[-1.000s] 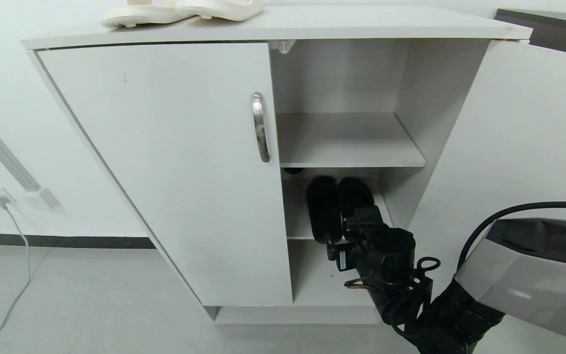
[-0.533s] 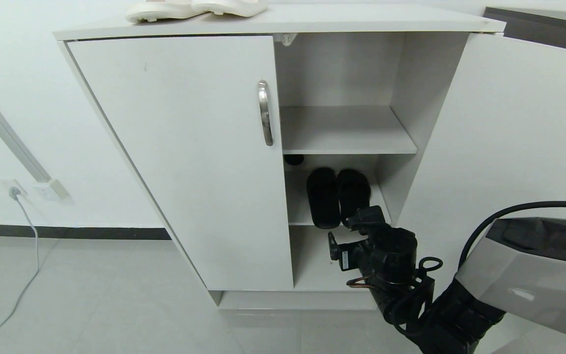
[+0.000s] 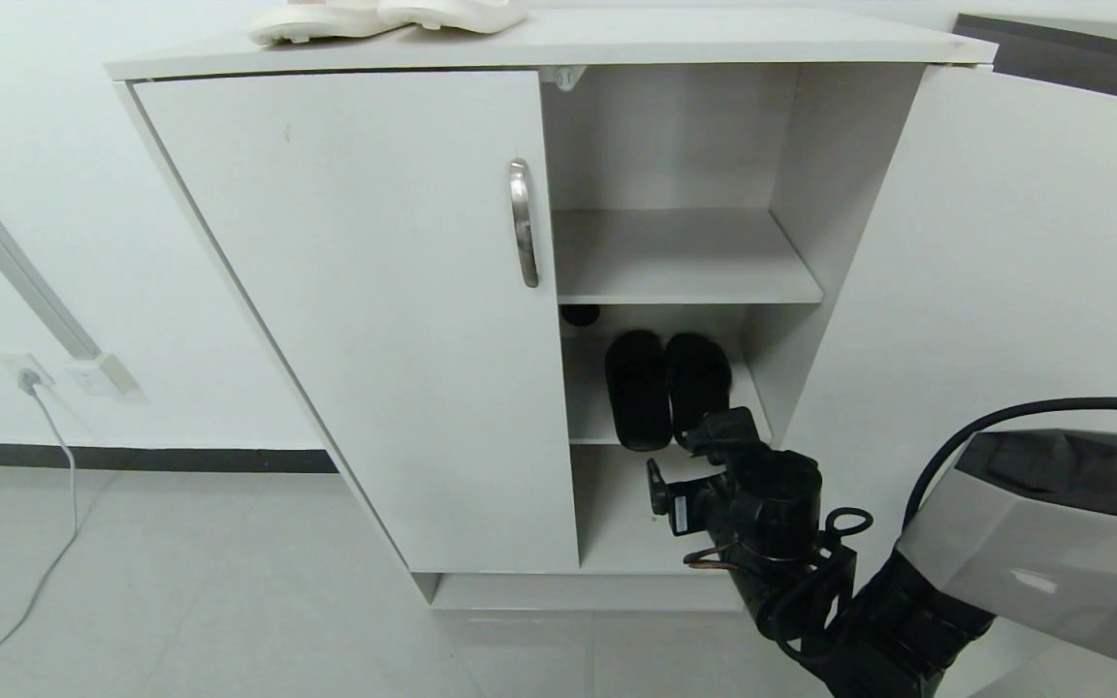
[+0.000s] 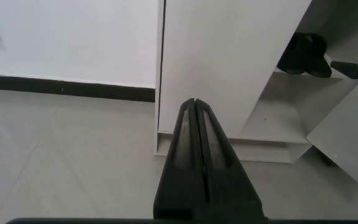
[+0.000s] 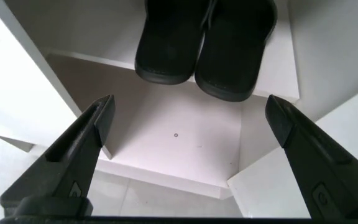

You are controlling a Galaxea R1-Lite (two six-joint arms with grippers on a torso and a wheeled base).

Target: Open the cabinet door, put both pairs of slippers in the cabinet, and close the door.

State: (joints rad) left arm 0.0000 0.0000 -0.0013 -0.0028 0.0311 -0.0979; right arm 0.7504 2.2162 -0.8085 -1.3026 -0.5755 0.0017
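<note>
Two black slippers [image 3: 667, 388] lie side by side as one pair on the middle shelf [image 3: 586, 412] of the cabinet [image 3: 558, 44], heels at the shelf's front edge and toes pointing inward. Set like that, they appear to be placed and done with. The right tool [image 3: 689, 456] hangs just in front of them at the level of the compartment below, its fingers spread wide with nothing between them, so the pair seems to have been let go and the arm is free to go for something else. The upper shelf [image 3: 675, 257] is bare and looks like the natural place for the second pair. The right door [image 3: 1005, 271] stands swung wide to give this access, while the left door [image 3: 355, 291], with its single metal handle [image 3: 520, 223], is closed flat. Two pale slippers [image 3: 384, 15] lie on the cabinet's top, partly cut off by the frame, and judging by the task they have yet to go inside. The left tool [image 4: 195, 106] sits low above the floor [image 3: 180, 601], in front of the cabinet's left door, its fingers pressed together on nothing, apparently parked out of the way. The count is two pairs of slippers, two doors, one handle in view, two shelves and one wall socket [image 3: 30, 378] with a cable.
</note>
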